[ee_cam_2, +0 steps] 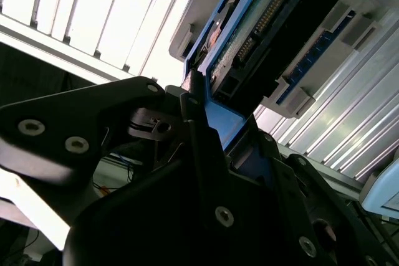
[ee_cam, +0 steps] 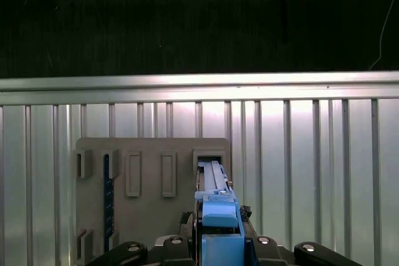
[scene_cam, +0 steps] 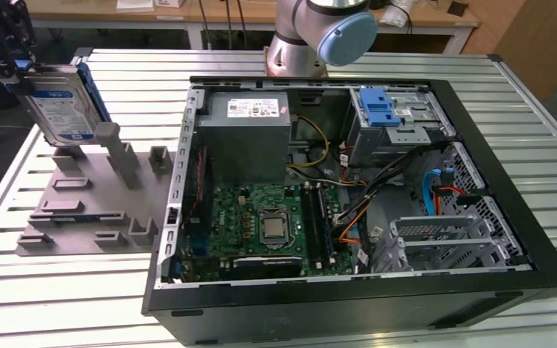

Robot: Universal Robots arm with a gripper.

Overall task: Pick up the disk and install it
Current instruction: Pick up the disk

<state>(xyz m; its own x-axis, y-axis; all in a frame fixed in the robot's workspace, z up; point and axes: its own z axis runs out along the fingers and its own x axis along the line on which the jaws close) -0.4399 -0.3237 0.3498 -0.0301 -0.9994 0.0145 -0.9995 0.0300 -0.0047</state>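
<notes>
The disk (scene_cam: 58, 105), silver with a white-and-blue label and blue side rails, hangs upright over the grey slotted holder (scene_cam: 90, 199) at the exterior view's left. My gripper (scene_cam: 19, 64) is shut on its upper end. In the first wrist view the disk's blue rail (ee_cam: 218, 213) runs edge-on between my fingers, above the holder's open slot (ee_cam: 209, 156). The second wrist view has the disk's circuit-board side (ee_cam_2: 262, 17) and a black finger (ee_cam_2: 194, 130) pressed on the blue rail.
An open computer case (scene_cam: 510, 217) lies on the slatted metal table (scene_cam: 56, 290). Inside it are a grey power supply (scene_cam: 249, 123), a motherboard (scene_cam: 269, 225) and a metal drive cage with a blue latch (scene_cam: 380, 109). The arm's base (scene_cam: 307, 36) stands behind the case.
</notes>
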